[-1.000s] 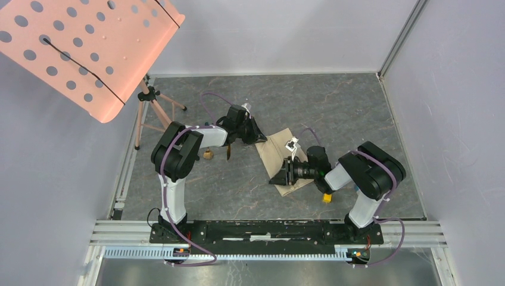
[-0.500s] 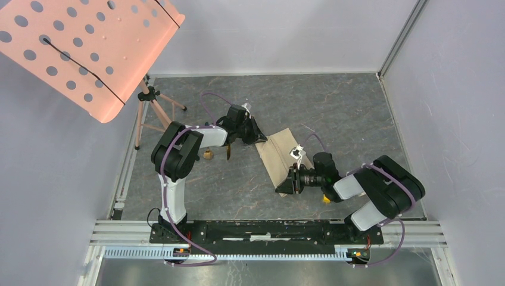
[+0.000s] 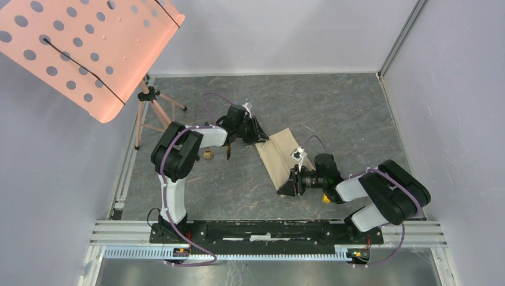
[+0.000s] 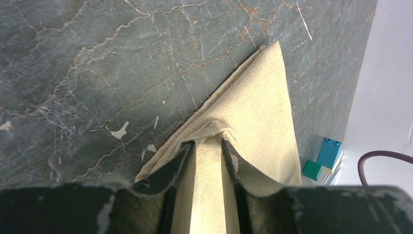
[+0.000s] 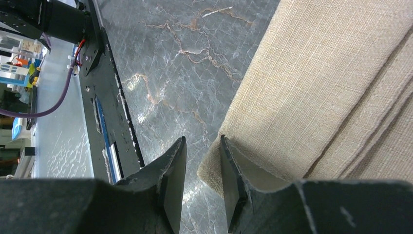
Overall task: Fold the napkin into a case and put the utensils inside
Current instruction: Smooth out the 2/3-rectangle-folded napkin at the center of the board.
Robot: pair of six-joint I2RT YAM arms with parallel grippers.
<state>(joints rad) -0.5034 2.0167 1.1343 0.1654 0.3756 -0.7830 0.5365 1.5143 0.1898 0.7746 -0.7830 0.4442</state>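
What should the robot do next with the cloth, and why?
Probably close the right gripper on the napkin at its near corner. That corner pokes into the gap between its open fingers, not yet pinched, while the left gripper opens around a ridge of cloth at the other end.

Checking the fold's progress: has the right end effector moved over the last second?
Yes. The right end effector has shifted toward the base rail and now sits at the near corner of the napkin.
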